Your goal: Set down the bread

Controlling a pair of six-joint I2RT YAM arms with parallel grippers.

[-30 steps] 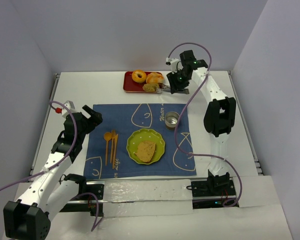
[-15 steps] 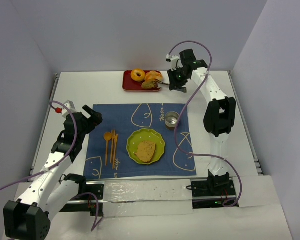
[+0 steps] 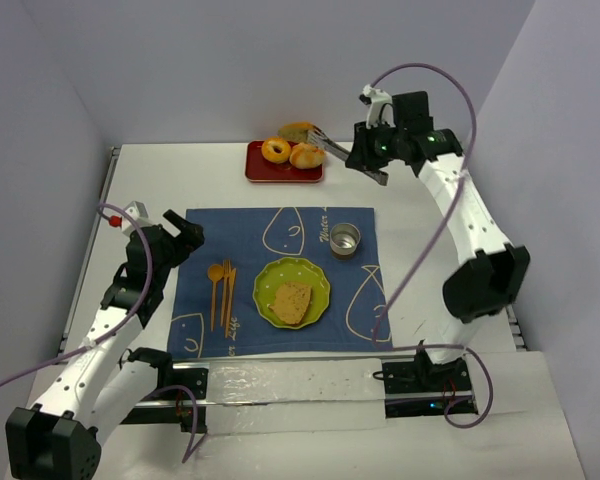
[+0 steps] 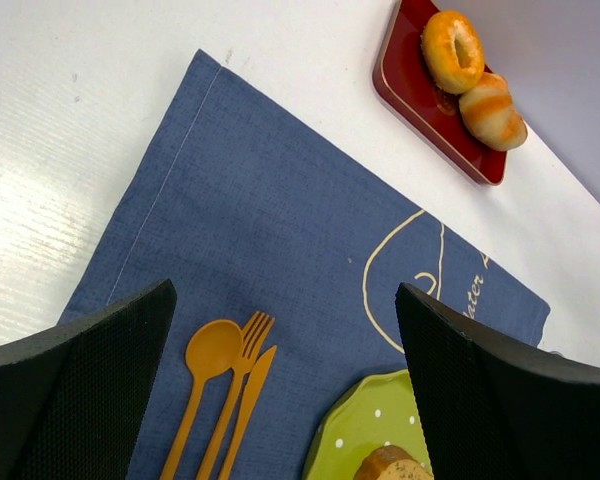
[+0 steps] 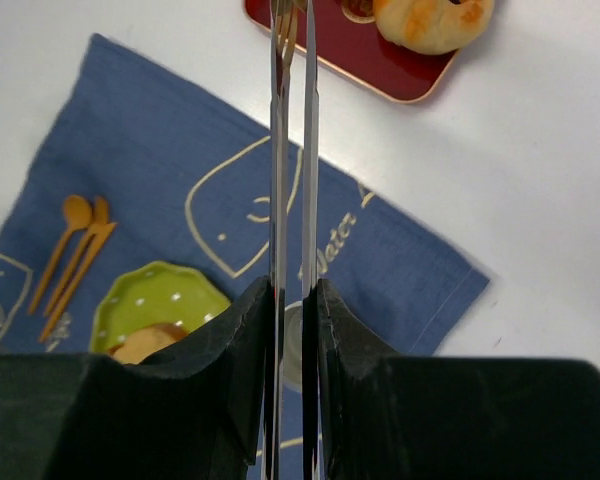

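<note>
top external: right jaws raised bread slice [image 3: 297, 129] off tray [image 3: 280, 173].

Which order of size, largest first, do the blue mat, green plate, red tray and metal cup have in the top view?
1. blue mat
2. green plate
3. red tray (as wide as the plate, but farther; unsure)
4. metal cup

White arm links [image 3: 470, 215], black joints [image 3: 477, 285], purple cables [image 3: 420, 68], black textured fingers [image 4: 90, 400].
</note>
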